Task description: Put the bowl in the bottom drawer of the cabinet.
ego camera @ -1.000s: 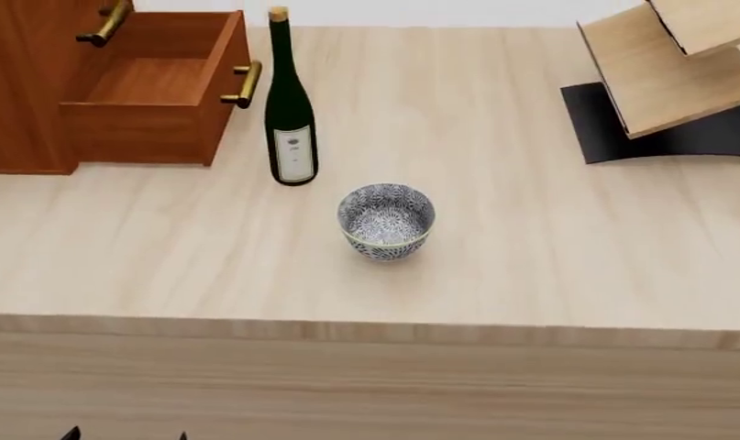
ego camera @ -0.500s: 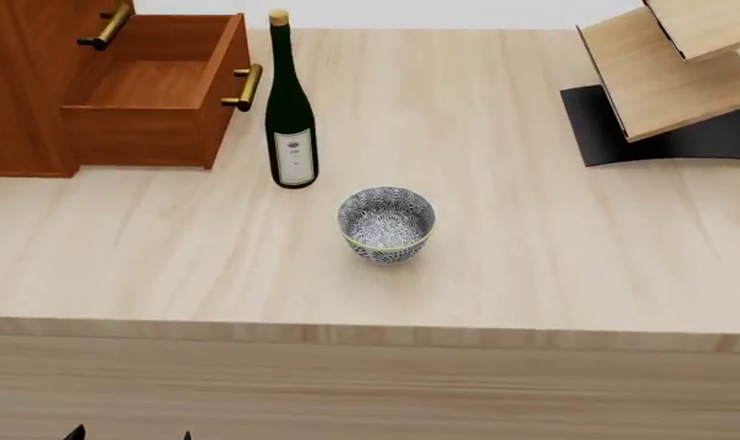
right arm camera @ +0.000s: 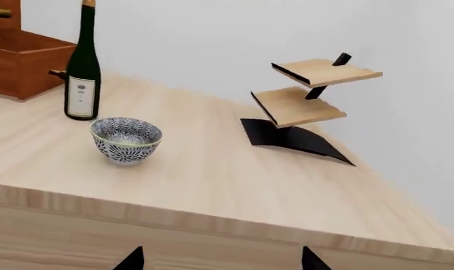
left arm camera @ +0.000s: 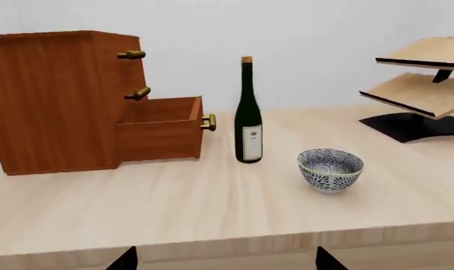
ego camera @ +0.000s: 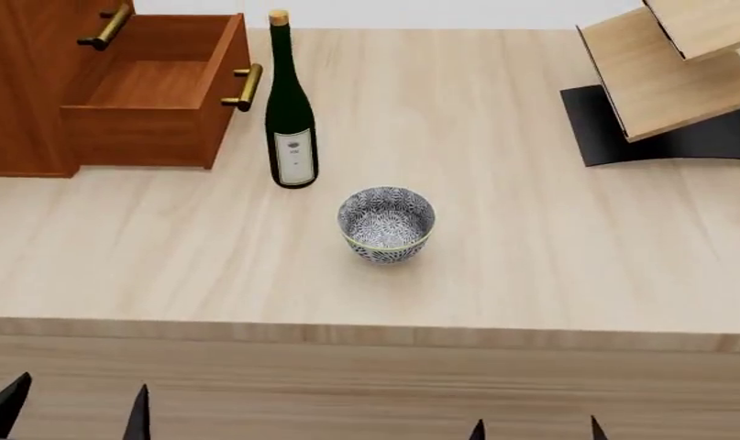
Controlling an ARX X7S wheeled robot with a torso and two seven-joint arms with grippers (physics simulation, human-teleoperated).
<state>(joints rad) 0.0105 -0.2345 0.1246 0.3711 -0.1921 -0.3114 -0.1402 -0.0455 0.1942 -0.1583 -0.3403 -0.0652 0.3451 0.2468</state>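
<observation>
one pale wood table [ego camera: 566, 257] against a plain white wall [left arm camera: 324, 34]

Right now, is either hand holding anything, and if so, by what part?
Nothing is held. Both hands, left and right, are open at the table's near edge, and the bowl sits on the table.

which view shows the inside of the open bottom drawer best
The head view: it looks down into the bottom drawer, showing its bare wood floor. The left wrist view shows only its side and rim; the right wrist view catches just a corner.
</observation>
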